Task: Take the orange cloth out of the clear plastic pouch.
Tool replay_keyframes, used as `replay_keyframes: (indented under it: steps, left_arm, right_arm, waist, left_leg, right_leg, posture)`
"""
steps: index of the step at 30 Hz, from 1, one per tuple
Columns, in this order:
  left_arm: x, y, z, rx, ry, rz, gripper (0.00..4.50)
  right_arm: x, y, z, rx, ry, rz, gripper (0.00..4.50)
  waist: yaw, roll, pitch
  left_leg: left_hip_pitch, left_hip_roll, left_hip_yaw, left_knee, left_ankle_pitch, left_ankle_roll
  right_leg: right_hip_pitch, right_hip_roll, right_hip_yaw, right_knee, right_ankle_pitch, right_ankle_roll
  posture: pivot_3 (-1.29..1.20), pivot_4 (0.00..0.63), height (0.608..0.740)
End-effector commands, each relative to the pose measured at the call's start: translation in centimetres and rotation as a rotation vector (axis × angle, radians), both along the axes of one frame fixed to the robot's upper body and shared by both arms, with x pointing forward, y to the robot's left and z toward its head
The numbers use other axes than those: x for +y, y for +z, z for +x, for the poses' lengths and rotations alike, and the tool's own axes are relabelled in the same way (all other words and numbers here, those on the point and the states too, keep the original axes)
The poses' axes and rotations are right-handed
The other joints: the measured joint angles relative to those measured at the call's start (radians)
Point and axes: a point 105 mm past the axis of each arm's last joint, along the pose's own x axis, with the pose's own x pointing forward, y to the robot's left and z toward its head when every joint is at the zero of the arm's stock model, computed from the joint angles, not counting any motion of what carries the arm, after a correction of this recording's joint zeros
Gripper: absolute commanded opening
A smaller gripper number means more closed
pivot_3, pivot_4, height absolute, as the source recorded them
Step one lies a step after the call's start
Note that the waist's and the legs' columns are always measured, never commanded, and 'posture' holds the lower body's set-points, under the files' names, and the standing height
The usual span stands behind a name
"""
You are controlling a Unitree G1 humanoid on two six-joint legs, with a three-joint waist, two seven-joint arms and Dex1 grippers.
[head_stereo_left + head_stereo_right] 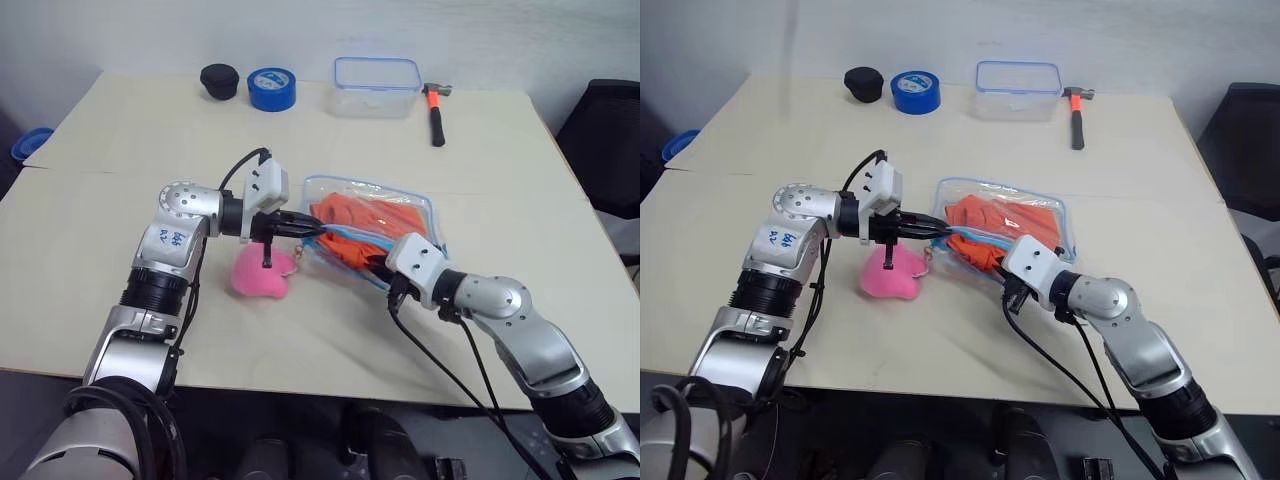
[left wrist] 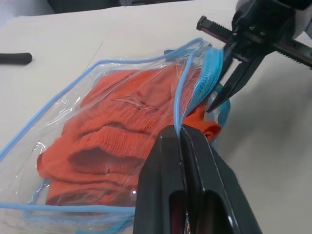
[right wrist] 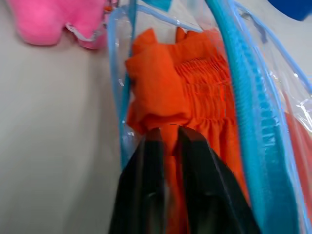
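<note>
The clear plastic pouch (image 1: 415, 212) with light blue zipper edging lies mid-table, its opening lifted toward my left arm. The orange cloth (image 1: 365, 213) sits folded and wrinkled inside it. My left gripper (image 2: 181, 130) is shut on the pouch's clear rim beside the blue zipper and holds that edge up. From the opposite side my right gripper (image 3: 167, 134) reaches into the opening, its fingers pinched on a fold of the orange cloth (image 3: 161, 92). A pink plush (image 1: 262, 272) lies on the table under my left gripper, next to the pouch.
Along the far edge of the table stand a rigid clear box with a blue rim (image 1: 377, 87), an orange-handled hammer (image 1: 436, 110), a blue tape roll (image 1: 270, 88) and a black cap (image 1: 219, 80). A dark chair (image 1: 610, 140) stands at the right.
</note>
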Motion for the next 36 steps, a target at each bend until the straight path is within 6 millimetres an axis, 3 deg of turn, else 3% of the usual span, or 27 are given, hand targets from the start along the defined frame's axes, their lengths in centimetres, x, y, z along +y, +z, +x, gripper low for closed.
replay_keyframes:
  steps: [1,9,20,23,30,34,36]
  left_arm:
    - [-0.5,1.2,-0.5,-0.048,-0.020,-0.019,0.00]
    - [-0.6,1.5,-0.4,-0.042,-0.016,-0.028,0.00]
    - [-1.3,1.3,-1.6,-0.019,-0.052,-0.049,0.00]
    - [-1.5,1.1,-1.8,0.000,-0.052,-0.065,0.00]
    - [-1.8,1.1,-2.0,0.032,-0.038,-0.098,0.00]
    - [-2.3,2.0,-1.4,0.081,0.010,-0.169,0.00]
    - [-2.5,2.3,-0.4,0.100,0.071,-0.198,0.00]
  right_arm:
    - [-0.7,0.6,0.5,-0.056,-0.043,-0.005,1.85]
    - [-0.9,0.2,0.7,-0.101,-0.070,-0.049,4.47]
    - [-1.4,-2.4,3.8,-0.049,-0.178,-0.089,4.47]
    - [-1.5,-3.2,4.4,-0.052,-0.178,-0.133,3.87]
    - [-1.2,-4.4,5.2,-0.073,-0.163,-0.186,1.43]
    - [-0.4,-4.8,4.4,-0.092,-0.090,-0.226,0.02]
    - [0.3,-5.0,3.1,-0.108,-0.008,-0.272,0.02]
  waist:
    - [0.000,0.000,0.000]
    - [0.000,0.000,0.000]
    - [-0.014,0.000,0.000]
    - [-0.021,0.000,0.000]
    - [-0.022,0.000,0.000]
    - [-0.021,0.000,0.000]
    - [-0.019,0.000,0.000]
  left_leg:
    - [0.000,0.000,0.000,0.000,0.000,0.000]
    - [0.000,0.000,0.000,0.000,0.000,0.000]
    - [-0.001,0.001,0.000,0.000,0.000,0.000]
    - [-0.001,0.001,0.000,0.000,0.000,0.000]
    - [0.000,0.001,-0.001,0.001,0.000,0.000]
    - [0.000,0.001,-0.001,0.002,0.000,0.000]
    - [0.000,0.001,-0.002,0.002,0.000,0.000]
  right_leg:
    - [0.000,0.000,0.000,0.000,0.000,0.000]
    - [0.000,0.000,0.000,0.000,0.000,0.000]
    - [0.000,0.000,0.000,0.000,0.000,0.000]
    - [0.000,0.000,0.000,0.001,0.000,0.000]
    - [0.000,-0.001,0.000,0.001,0.000,0.000]
    - [0.000,-0.001,0.000,0.001,0.000,0.000]
    - [0.000,-0.001,0.000,0.001,0.000,0.000]
  posture:
    - [0.00,0.150,0.740]
    - [0.00,0.150,0.740]
    - [0.00,0.150,0.740]
    - [0.00,0.150,0.740]
    - [0.00,0.150,0.740]
    - [0.00,0.150,0.740]
    - [0.00,0.150,0.740]
